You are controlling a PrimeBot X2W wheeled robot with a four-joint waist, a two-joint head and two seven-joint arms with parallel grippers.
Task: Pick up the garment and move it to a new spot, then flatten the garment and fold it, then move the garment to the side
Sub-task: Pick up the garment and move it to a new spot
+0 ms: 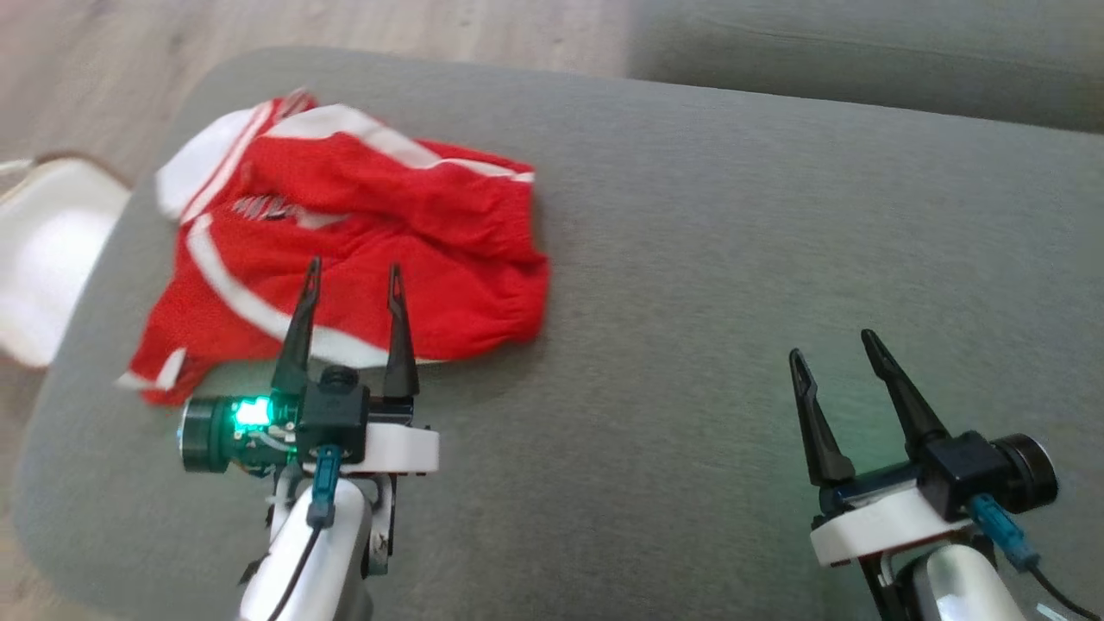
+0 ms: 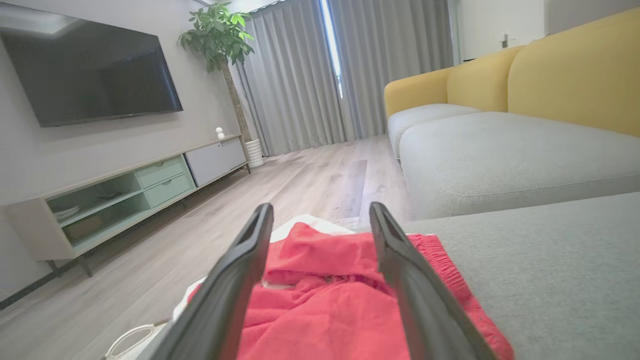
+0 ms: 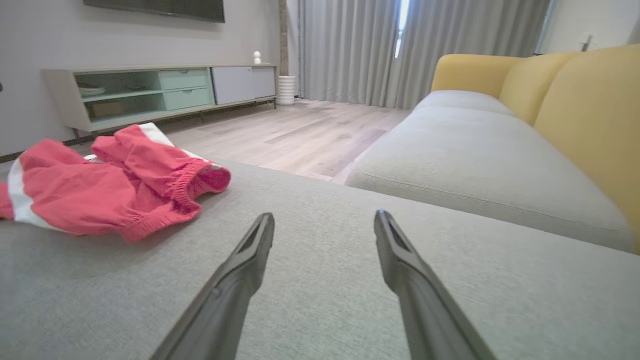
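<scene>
The garment (image 1: 362,233) is a crumpled pair of red shorts with white stripes, lying at the left end of a grey upholstered cushion (image 1: 733,259). My left gripper (image 1: 354,278) hovers open over its near edge, both dark fingers spread with nothing between them. Through the left wrist view the garment (image 2: 325,300) lies just beyond and below that gripper (image 2: 320,212). My right gripper (image 1: 830,342) is open over bare cushion at the lower right, well away from the cloth. From the right wrist, the garment (image 3: 110,185) sits far to the left of the open gripper (image 3: 325,216).
A white object (image 1: 47,259) sits on the floor past the cushion's left edge. A grey and yellow sofa (image 3: 500,140) lies beyond the cushion. A TV cabinet (image 2: 125,195) stands along the wall across a wooden floor (image 2: 300,180).
</scene>
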